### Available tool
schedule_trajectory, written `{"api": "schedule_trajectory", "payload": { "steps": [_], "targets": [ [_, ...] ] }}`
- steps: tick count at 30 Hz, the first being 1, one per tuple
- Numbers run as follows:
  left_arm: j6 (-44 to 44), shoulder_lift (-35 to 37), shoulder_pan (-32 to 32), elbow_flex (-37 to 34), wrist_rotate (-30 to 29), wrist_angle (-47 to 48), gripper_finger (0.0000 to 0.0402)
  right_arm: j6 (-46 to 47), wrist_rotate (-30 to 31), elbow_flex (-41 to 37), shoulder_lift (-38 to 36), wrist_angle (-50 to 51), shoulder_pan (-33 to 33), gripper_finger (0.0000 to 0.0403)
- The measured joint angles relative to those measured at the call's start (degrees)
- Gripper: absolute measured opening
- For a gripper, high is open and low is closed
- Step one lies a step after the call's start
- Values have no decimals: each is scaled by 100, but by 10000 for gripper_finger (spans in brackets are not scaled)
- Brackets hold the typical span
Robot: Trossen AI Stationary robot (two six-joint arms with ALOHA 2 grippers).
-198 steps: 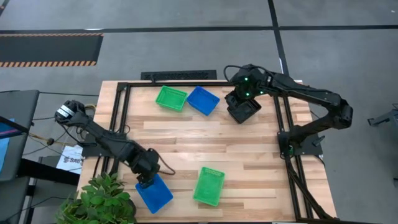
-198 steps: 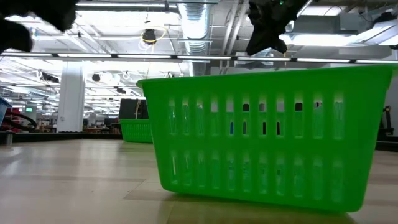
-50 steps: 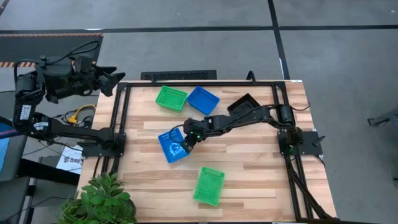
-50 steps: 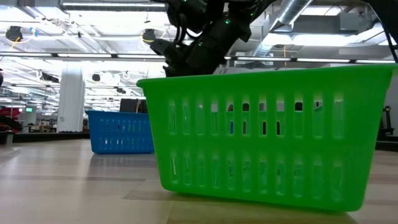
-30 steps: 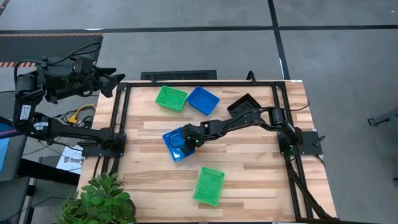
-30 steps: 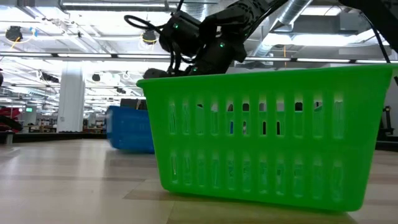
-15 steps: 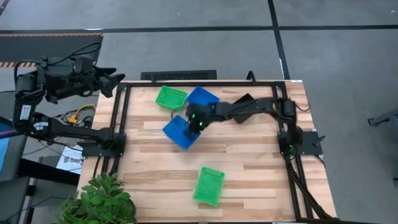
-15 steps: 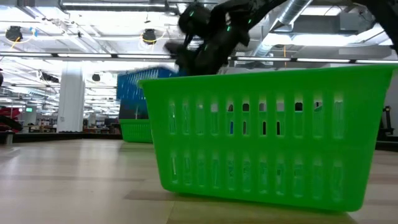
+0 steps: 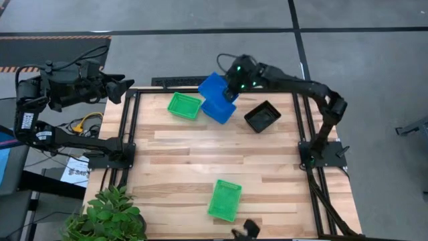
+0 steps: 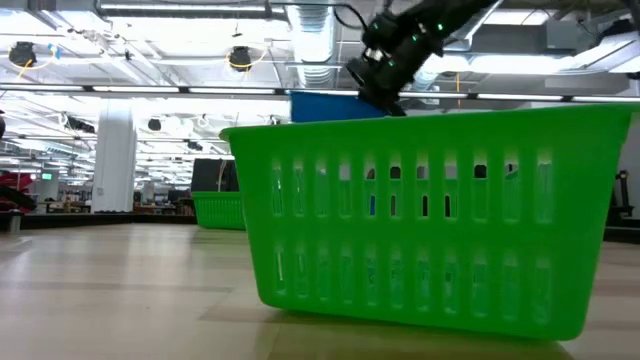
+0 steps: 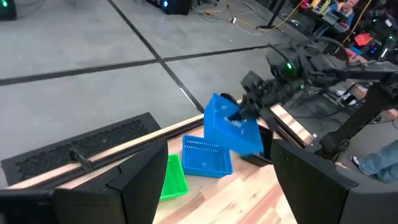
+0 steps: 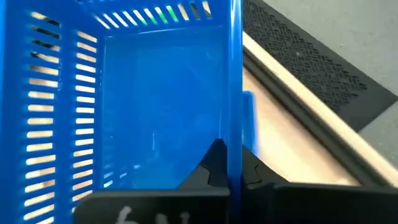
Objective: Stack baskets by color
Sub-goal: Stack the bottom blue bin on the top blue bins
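Observation:
My right gripper (image 9: 231, 86) is shut on a blue basket (image 9: 212, 86), which it holds in the air at the table's far edge. That basket hangs just above a second blue basket (image 9: 221, 110) resting on its bottom on the table. A green basket (image 9: 184, 106) sits to the left of that one and a black basket (image 9: 262, 116) to the right. Another green basket (image 9: 225, 199) stands near the front edge. My left gripper (image 11: 211, 186) is open, raised off the table's far left corner. My right gripper holds the blue basket by the rim of one side wall (image 12: 234, 155). One finger (image 12: 213, 163) is inside the basket and one (image 12: 250, 175) outside. The basket (image 11: 231, 124) is lifted clear and tilted, over the blue basket on the table.
A black metal frame (image 9: 134, 127) runs along the table's left, far and right sides. A leafy plant (image 9: 107, 217) fills the near left corner. The table's middle shows bare wood (image 9: 221, 150). The near green basket (image 10: 420, 220) blocks much of the low view.
My right gripper has swung from the table's middle toward the far edge and upward, carrying the blue basket. The basket, on the wood a second ago, is now lifted clear, turned and tilted above the other blue basket.

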State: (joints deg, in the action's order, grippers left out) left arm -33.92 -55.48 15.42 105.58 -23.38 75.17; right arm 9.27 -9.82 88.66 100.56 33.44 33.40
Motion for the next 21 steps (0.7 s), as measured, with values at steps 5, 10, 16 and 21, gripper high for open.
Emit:
{"api": "schedule_trajectory", "payload": {
  "steps": [5, 10, 16, 21],
  "targets": [
    [-305, -2, 0, 0, -144, 306, 274, -540, -839, -18, 382, 58, 514, 1],
    [-599, 0, 0, -2, -285, 591, 274, -683, -1431, -9, 737, -27, 870, 1],
    [-686, -1, 0, -1, -299, 647, 274, -791, -1617, -8, 1007, -257, 984, 1],
    [-712, -39, 0, 0, -301, 647, 274, -958, -1727, -9, 1218, -276, 899, 2]
  ]
}}
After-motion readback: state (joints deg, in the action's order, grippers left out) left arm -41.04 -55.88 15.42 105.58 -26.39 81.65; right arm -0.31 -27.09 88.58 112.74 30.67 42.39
